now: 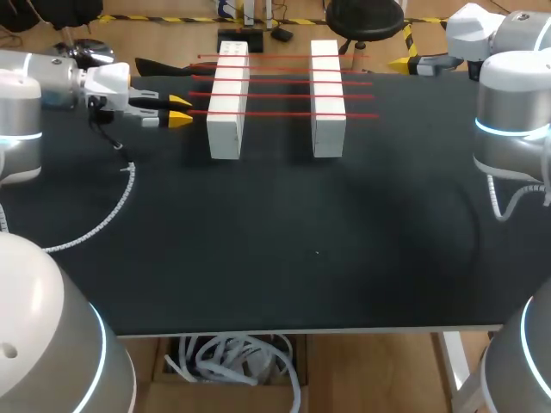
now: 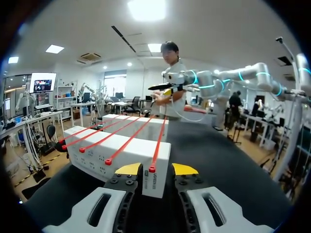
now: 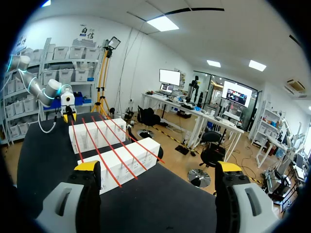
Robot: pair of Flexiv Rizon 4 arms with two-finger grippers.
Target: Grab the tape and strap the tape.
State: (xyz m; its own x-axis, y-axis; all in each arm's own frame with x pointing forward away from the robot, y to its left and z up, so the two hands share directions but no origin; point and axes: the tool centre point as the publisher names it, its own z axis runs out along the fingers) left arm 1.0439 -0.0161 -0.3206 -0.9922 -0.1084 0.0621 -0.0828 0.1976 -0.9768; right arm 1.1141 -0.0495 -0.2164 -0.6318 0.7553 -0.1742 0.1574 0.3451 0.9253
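Observation:
Several red tapes [image 1: 284,95] run taut across two white blocks [image 1: 228,99] [image 1: 328,96] at the back of the black table [image 1: 284,241]. My left gripper [image 1: 179,111] sits just left of the left block, level with the nearest tape [image 1: 284,114]. In the left wrist view the nearest tape's [image 2: 158,145] end lies between the yellow tips of the left gripper [image 2: 156,169], which stand a little apart and do not clamp it. My right gripper [image 1: 408,62] hovers beyond the table's back right corner, wide open and empty [image 3: 158,167], looking across the blocks [image 3: 119,155].
A beaded white cable [image 1: 103,219] curves over the table's left part. My right arm's base [image 1: 512,129] stands at the right edge. Between the blocks and the front edge the black surface is bare.

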